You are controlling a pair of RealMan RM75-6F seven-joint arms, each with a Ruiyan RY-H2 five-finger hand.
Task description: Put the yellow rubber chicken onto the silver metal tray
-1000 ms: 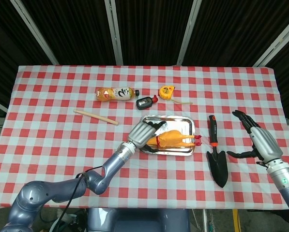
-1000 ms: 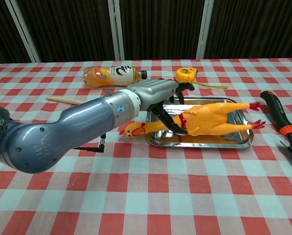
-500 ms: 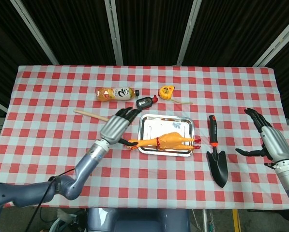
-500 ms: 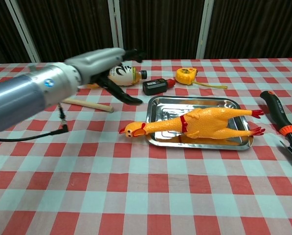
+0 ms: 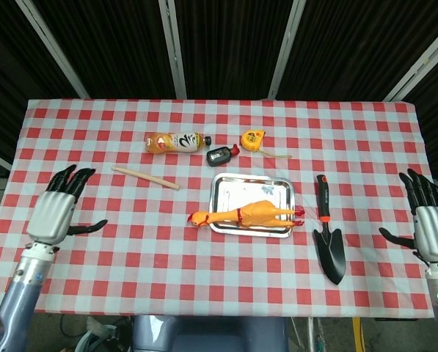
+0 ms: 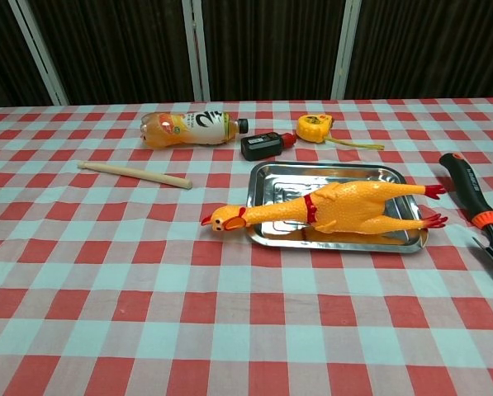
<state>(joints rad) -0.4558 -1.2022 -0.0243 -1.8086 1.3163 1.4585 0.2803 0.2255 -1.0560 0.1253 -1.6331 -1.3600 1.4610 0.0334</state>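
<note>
Since a second ago the left hand (image 5: 55, 209) has left the tray and drawn all the way back to the table's left edge, where it now hangs with fingers spread and nothing in them. Over the same span the right hand (image 5: 428, 222) has slid out to the far right edge, also wide and empty; neither hand shows in the chest view.

Well apart from both, the yellow rubber chicken (image 6: 337, 209) lies lengthwise on the silver metal tray (image 6: 323, 174). Its body rests inside the rim, while the red feet poke out just past the right edge and the neck and head hang over the left edge above the checked cloth.

As a judgement, the placement is essentially done: the chicken sits released and steady. At most, a nudge could bring the head inside.
</note>
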